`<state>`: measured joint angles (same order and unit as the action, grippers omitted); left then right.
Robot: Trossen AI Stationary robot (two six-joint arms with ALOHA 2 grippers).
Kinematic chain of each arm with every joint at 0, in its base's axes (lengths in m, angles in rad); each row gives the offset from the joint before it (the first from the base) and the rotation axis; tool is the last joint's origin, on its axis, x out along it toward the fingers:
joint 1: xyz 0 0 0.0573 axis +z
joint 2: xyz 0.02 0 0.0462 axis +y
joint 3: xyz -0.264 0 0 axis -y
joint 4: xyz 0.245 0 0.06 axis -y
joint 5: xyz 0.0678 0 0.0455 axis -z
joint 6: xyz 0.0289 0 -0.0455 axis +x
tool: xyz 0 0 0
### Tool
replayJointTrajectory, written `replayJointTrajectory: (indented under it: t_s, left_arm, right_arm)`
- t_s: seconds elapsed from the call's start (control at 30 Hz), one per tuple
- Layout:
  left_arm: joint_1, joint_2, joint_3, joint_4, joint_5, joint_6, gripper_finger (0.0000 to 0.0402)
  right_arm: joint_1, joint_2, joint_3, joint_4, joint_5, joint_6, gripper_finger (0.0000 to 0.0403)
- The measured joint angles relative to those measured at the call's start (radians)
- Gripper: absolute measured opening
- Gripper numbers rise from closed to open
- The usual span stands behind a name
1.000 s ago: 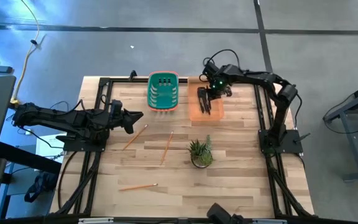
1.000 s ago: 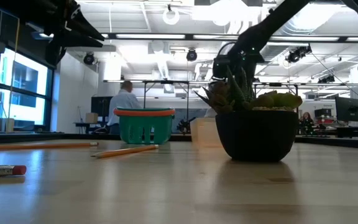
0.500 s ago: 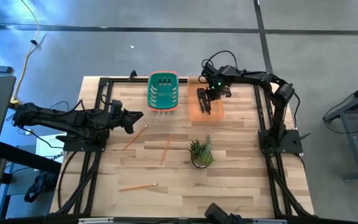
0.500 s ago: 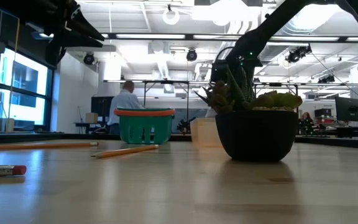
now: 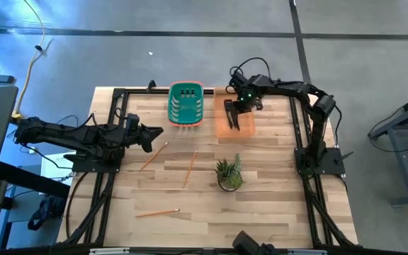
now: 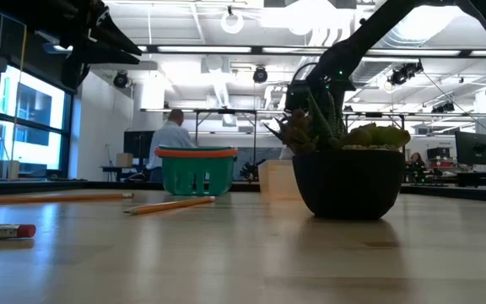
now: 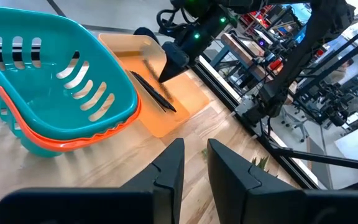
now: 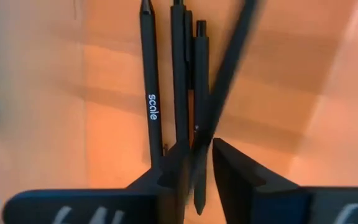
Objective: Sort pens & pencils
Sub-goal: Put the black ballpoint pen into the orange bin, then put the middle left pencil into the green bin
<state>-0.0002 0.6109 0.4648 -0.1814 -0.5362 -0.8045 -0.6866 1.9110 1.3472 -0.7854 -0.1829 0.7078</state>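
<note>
Pens [image 8: 179, 81] in orange tray [image 5: 225, 127], upper centre: right gripper [image 8: 202, 163] spread, releasing one; next, fetch pencils [image 5: 190, 167].

One pen [image 8: 229, 74] smears into a blur for me; the potted plant [image 6: 348, 173] hides the right gripper low down.

Black pens [image 8: 178, 74] lie in an orange tray [image 5: 245, 126]; orange-tan pencils [image 5: 190, 167]; a teal, orange-rimmed basket [image 5: 186, 103].

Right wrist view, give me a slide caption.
Right gripper over the orange tray, a blurred pen between its fingers above three pens lying there.
</note>
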Motion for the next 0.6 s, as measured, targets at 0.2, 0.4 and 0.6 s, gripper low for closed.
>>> replayJointTrajectory:
  t_s: [0.2,0.4,0.6]
  left_arm:
    - [0.0,0.0,0.0,0.0,0.0,0.0,0.0058]
    - [0.0,0.0,0.0,0.0,0.001,0.0,0.0058]
    - [0.0,0.0,0.0,0.0,0.004,0.0,0.0058]
  right_arm:
    - [0.009,0.0,0.0,0.006,-0.002,-0.007,0.0094]
    - [0.019,0.0,0.0,0.006,-0.008,-0.009,0.0095]
    - [0.038,-0.021,0.0,0.007,-0.019,-0.026,0.0096]
